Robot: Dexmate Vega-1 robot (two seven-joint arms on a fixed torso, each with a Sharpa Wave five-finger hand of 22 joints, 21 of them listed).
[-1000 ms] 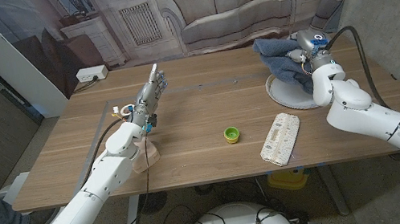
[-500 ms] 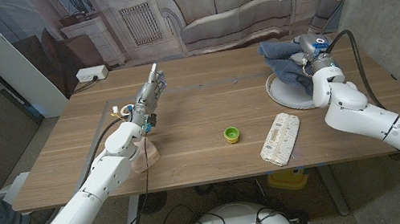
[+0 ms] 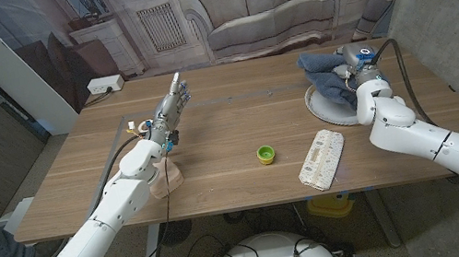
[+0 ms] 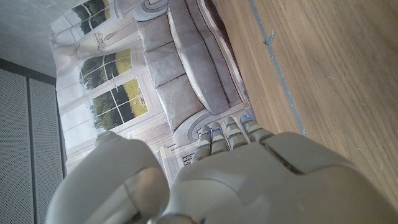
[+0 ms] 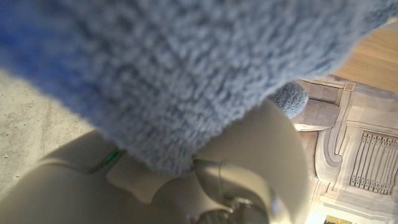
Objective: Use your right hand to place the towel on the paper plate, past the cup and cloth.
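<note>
I count one blue towel, one white paper plate, one small green cup, one folded pale cloth, all on one wooden table. My right hand is up near the far right corner, over the plate, with the towel bunched against it and draped down onto the plate's far side. In the right wrist view the towel covers the hand, so I cannot tell how the fingers sit, though the hand appears to be holding the fabric.

The plate lies right of the middle. The cloth is near the front edge, just toward the middle from the plate, and the cup sits beside it, closer to the table's centre (apart from the cloth, not touching).

My left hand stands raised toward the far left corner, fingers straight, close together and holding nothing; the left wrist view shows the fingertips pointing past the far edge. Bare wood runs between the cup and the left arm.
</note>
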